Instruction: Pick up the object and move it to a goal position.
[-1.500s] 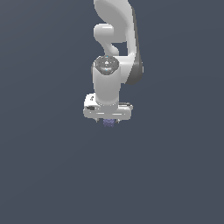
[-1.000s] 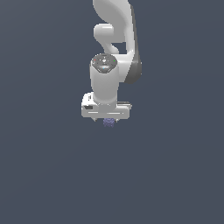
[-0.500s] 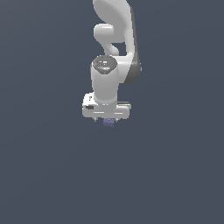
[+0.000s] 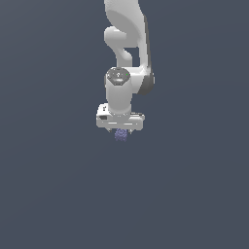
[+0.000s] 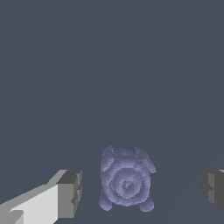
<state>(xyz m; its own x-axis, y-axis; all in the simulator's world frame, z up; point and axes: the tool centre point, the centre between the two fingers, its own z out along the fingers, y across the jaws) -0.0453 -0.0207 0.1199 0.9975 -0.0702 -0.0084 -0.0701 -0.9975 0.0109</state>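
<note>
The end effector is down over the object

The arm has dipped a little lower, so the spread end effector (image 5: 139,192) now sits above the purple object (image 5: 126,179), fingers (image 5: 70,193) apart from it. I think lowering further comes next.

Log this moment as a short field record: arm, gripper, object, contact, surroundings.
arm: white Panda, pointing down in the exterior view
gripper: open, fingers spread wide
object: bluish-purple ridged blob, just under the gripper in the exterior view
contact: none visible; clear gaps between blob and both fingers
grasp: not yet made
surroundings: plain dark grey ground, no goal marker seen
</note>
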